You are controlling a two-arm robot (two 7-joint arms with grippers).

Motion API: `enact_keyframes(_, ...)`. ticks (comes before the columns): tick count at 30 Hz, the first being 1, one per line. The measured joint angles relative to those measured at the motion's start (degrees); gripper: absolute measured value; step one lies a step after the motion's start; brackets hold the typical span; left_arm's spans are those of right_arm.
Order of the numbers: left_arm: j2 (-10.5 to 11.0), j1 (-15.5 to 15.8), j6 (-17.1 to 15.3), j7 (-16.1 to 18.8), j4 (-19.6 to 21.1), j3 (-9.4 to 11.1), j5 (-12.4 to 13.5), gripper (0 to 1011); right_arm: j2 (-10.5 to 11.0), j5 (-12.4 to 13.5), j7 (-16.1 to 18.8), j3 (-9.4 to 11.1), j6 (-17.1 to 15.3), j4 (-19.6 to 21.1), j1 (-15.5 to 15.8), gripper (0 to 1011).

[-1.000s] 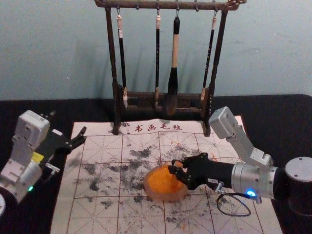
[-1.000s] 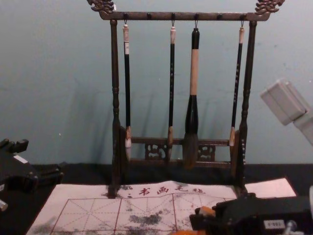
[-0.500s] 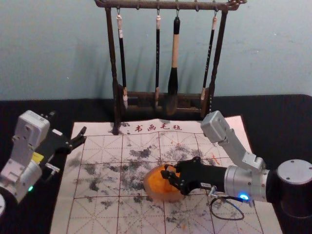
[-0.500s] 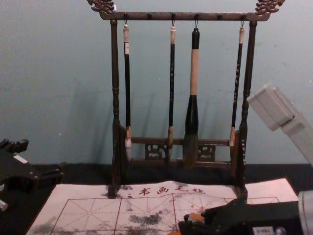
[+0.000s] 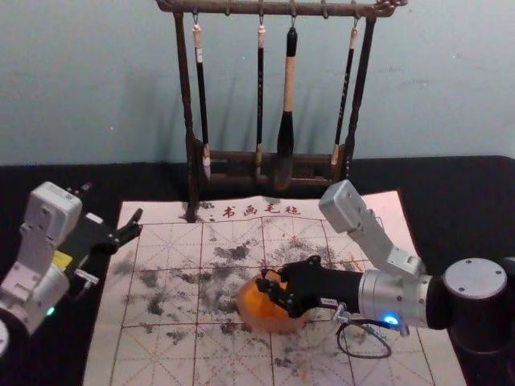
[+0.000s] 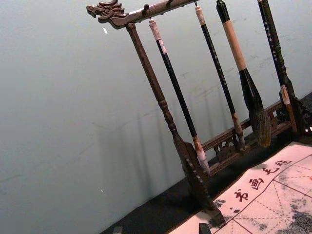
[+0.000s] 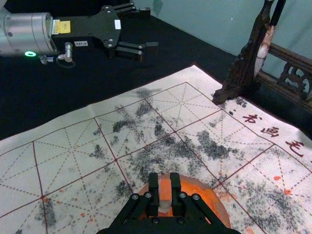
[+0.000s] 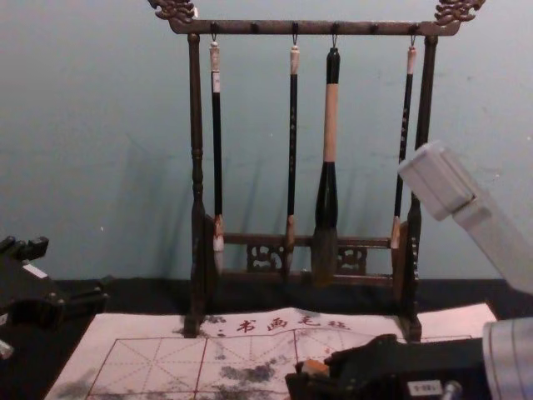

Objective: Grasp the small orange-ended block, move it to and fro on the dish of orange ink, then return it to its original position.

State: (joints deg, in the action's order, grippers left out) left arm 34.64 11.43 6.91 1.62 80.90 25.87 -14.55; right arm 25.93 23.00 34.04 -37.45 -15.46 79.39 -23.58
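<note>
The right gripper (image 5: 265, 285) holds the small block (image 7: 165, 189) over the dish (image 5: 278, 325) of orange ink (image 5: 255, 306).
In the right wrist view, its two jaws are closed on the sides of the block, one jaw at each side, and the orange face of the block shows between them. The arm reaches in from the right side, and the block is above the dish; if it touches the ink, I cannot tell. The dish stands on the stained grid mat (image 5: 153, 354), which lies on the black counter (image 5: 459, 189). The left gripper (image 5: 113, 203) is parked at the left edge of the mat, with its jaws wide apart and nothing between them. Behind the dish stands the dark wooden rack (image 5: 187, 104), with four brushes (image 5: 289, 80) hanging down.
</note>
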Motion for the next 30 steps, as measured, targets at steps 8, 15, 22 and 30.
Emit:
enact_keyframes(8, 0.00, 0.00, 0.00, 0.00, 0.00, 0.00, 0.00, 1010, -1.20, -0.37, -0.11, -0.21, 0.32, -1.70, -1.07, 40)
enact_keyframes(15, 0.00, 0.00, 0.00, 0.00, 0.00, 0.00, 0.01, 1010, -1.95, -0.80, -0.63, 0.05, 0.58, -3.08, -1.82, 40)
enact_keyframes(22, 0.00, 0.00, 0.00, 0.00, 0.00, 0.00, 0.00, 1010, -2.26, -1.12, -1.36, 0.74, 0.64, -3.86, -2.07, 40)
enact_keyframes(30, 0.00, 0.00, 0.00, 0.00, 0.00, 0.00, 0.00, 1010, -1.88, -1.33, -1.78, 1.59, 0.70, -3.58, -1.72, 40)
